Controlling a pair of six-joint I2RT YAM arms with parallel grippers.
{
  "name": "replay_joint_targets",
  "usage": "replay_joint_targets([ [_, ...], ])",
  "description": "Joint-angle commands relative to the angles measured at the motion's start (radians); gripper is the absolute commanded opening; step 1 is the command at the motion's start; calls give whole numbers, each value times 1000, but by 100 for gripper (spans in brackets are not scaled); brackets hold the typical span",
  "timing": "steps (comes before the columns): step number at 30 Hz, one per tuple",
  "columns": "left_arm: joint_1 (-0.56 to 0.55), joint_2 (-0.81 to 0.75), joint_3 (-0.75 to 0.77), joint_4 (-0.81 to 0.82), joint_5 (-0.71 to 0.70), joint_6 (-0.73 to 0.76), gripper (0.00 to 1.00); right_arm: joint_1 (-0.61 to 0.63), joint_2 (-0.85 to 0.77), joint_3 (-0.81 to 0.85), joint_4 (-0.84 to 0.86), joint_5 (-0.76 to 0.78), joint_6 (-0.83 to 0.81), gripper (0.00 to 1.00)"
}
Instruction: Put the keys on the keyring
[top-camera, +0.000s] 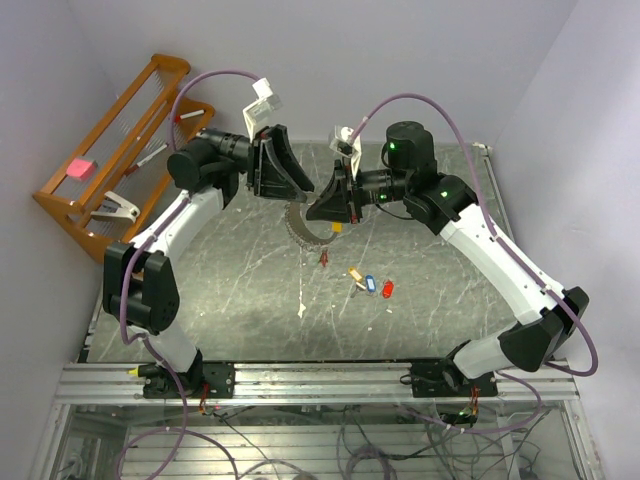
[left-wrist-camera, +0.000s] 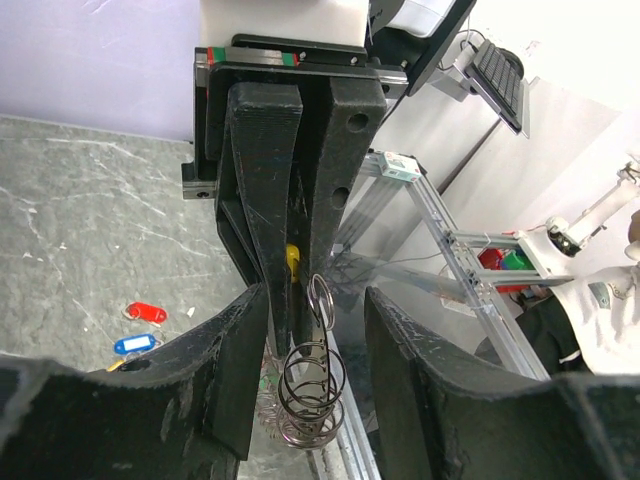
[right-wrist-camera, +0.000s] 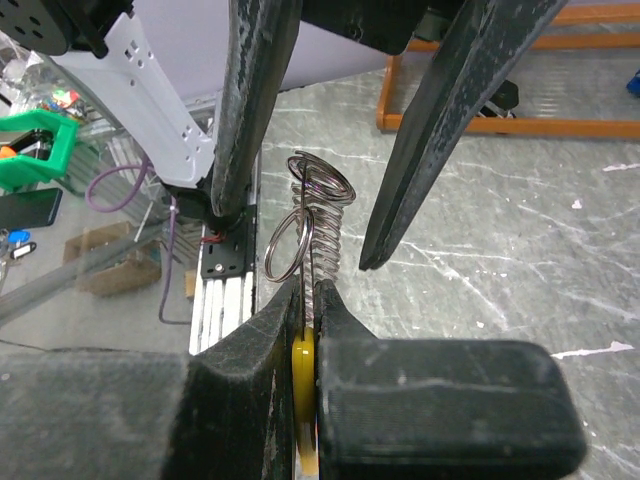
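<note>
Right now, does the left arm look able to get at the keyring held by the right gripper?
Likely yes: the left gripper is open and straddles the keyring at its wire coil, with nothing in between. The right gripper clamps only the yellow piece.

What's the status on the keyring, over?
Right pincer shut on keyring. Left pincer open, straddling it. Keys loose on table. Nothing blocking.

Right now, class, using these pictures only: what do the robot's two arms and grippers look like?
Both the left arm and right arm have white links and black joint housings, each trailed by a purple cable. Green lights glow on the right arm. The left gripper and right gripper have black, tapering, rough-textured fingers.
</note>
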Motion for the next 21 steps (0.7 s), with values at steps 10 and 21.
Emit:
replay_joint_targets([
  [10, -15, -8, -30, 4, 28, 53, 43, 9, -13, 47, 35, 43, -3, 0],
  [21, -15, -23, -42, -26, 29, 73, 33, 9, -21, 40, 61, 57, 0, 0],
])
